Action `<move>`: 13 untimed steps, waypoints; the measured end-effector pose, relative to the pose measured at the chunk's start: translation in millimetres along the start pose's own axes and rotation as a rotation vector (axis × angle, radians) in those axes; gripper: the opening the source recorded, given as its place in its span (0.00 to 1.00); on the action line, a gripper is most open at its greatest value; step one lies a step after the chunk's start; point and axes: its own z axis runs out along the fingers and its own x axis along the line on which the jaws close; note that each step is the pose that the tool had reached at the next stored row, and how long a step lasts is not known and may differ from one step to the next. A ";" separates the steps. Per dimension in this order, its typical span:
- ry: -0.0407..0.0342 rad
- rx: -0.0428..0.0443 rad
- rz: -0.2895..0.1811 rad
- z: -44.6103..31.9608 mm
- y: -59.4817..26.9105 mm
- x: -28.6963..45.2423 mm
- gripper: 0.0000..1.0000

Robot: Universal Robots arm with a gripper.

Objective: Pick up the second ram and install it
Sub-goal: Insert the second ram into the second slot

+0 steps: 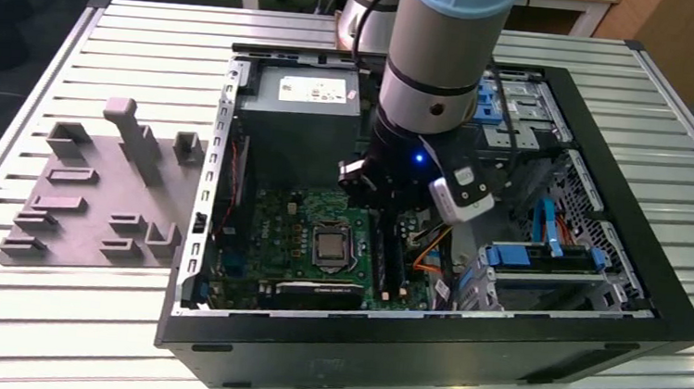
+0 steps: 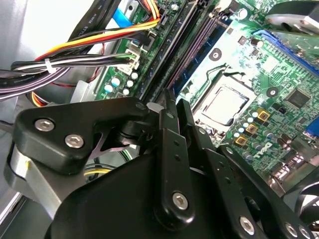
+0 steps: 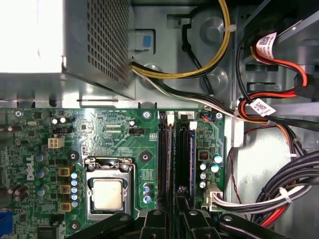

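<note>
Second ram [image 3: 181, 149] beside one seated stick [image 3: 164, 149]

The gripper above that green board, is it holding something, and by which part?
It cannot be told. The gripper sits low over the motherboard's black memory slots, and whether it grips a memory stick there is hidden by its own body.

Motherboard [image 1: 281, 236] in computer case [image 1: 636, 301] on table [image 1: 102, 324], holder tray [image 1: 86, 202] beside case — exterior view's left

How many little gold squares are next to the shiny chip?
3 gold squares sit in one row beside the processor on the motherboard: one end, the middle, the other end. More may be hidden elsewhere.
</note>
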 end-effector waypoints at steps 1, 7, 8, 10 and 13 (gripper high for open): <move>0.0000 0.0000 0.000 -1.1 0.0 0.0 0.21; 0.0000 0.0001 0.000 -8.1 -0.3 0.1 0.21; 0.0000 0.0000 0.000 -9.1 -0.3 0.1 0.21; 0.0001 0.0001 0.000 -10.9 -0.4 0.2 0.21; -0.0001 -0.0004 0.000 -11.0 -0.3 0.2 0.21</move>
